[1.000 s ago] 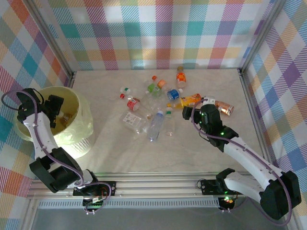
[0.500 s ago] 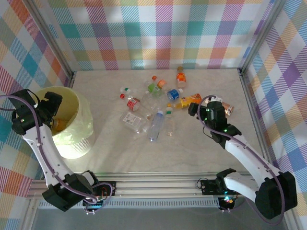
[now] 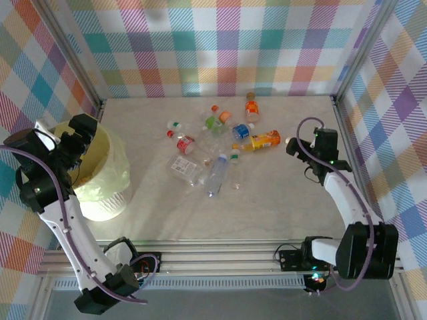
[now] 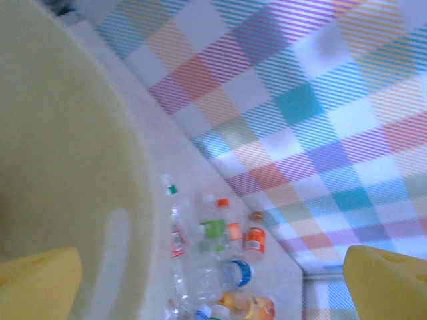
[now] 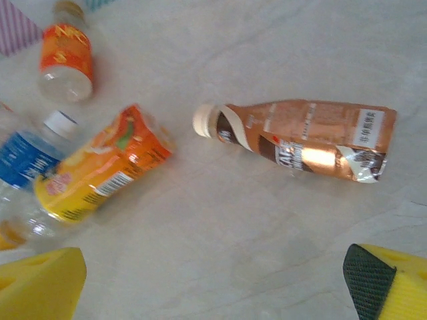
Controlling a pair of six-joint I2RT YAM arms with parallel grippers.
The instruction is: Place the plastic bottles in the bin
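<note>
Most of the job looks undone: the plastic bottles (image 3: 215, 175) lie scattered across the far middle of the table (image 3: 267, 200), well apart from the bin (image 3: 110, 177) at the left. The left gripper (image 4: 213, 287) hangs spread wide over the bin's rim, holding nothing (what lies inside cannot be made out). The right gripper (image 5: 213, 287), also spread and empty, hovers near a brown bottle (image 5: 307, 140) at the right.

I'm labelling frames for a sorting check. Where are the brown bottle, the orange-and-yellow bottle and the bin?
brown bottle (image 5: 300, 137), right wrist view, middle of its body.
orange-and-yellow bottle (image 5: 100, 175), right wrist view, on its label.
bin (image 3: 110, 179), top external view, on its outer wall.
</note>
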